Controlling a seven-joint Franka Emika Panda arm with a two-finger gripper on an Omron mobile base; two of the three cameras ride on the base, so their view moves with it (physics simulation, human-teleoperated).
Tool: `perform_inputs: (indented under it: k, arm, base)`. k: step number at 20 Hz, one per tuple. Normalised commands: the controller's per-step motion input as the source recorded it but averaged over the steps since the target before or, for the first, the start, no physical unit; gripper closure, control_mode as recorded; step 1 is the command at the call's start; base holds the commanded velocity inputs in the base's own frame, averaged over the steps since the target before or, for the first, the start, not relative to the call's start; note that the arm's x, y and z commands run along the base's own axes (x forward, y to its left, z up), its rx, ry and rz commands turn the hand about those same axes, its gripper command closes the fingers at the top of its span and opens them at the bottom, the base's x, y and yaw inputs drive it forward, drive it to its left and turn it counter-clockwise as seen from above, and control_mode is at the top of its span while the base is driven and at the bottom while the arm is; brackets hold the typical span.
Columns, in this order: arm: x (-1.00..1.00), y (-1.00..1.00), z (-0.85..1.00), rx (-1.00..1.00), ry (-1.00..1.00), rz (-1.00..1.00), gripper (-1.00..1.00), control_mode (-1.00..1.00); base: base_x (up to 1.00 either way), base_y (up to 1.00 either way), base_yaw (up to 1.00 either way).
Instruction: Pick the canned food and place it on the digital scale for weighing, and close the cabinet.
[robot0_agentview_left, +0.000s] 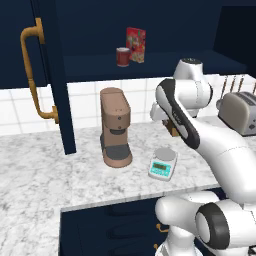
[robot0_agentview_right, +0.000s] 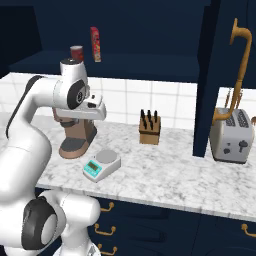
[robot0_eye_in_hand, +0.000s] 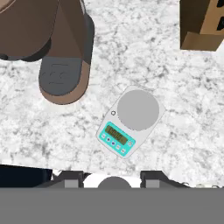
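While the white arm is folding up over the marble counter (robot0_agentview_left: 40, 175), its gripper (robot0_eye_in_hand: 112, 178) is pointing straight down at the worktop, and the two dark fingertips (robot0_eye_in_hand: 70, 178) are standing well apart at the bottom of the hand view with nothing between them, so the claw is sitting wide and empty. Just beyond the tips, the digital scale (robot0_eye_in_hand: 130, 120) is lying on the marble at a slant, its round grey platter bare and its green display facing the counter's front edge; the base views are showing it near the front of the counter (robot0_agentview_left: 163, 163) (robot0_agentview_right: 102, 164). Beside it, a little farther back, the brown coffee machine (robot0_agentview_left: 115, 127) is standing upright, its grey drip tray facing forward. Farther along the tiled wall, a wooden knife block (robot0_agentview_right: 150, 128) is sitting apart from the scale, and a silver toaster (robot0_agentview_right: 231, 135) is standing well off to the right. Above all this, the navy cabinet (robot0_agentview_left: 150, 30) is hanging open, its door (robot0_agentview_left: 50, 75) with the curved brass handle (robot0_agentview_left: 35, 75) swung out toward the camera. On its shelf, the canned food (robot0_agentview_left: 123, 56) is standing upright, just beside a red printed box (robot0_agentview_left: 136, 45) that is rising taller behind it.
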Motion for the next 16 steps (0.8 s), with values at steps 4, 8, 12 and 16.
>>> perform_inputs:
  k: [4, 8, 12, 16]
  arm:
    - [-0.39, 0.0, 0.0, 0.0, -0.08, 0.0, -1.0, -1.0]
    - [-0.58, 0.07, 0.13, 0.0, -0.48, 0.0, -1.0, -1.0]
    - [-0.48, 0.01, 0.36, 0.04, -0.27, 0.0, -1.0, -1.0]
    - [-0.4, 0.07, 0.74, 0.02, -0.18, 0.02, -1.0, -1.0]
  base:
    - [0.0, 0.0, 0.0]
    - [0.0, 0.0, 0.0]
    - [0.0, 0.0, 0.0]
    - [0.0, 0.0, 0.0]
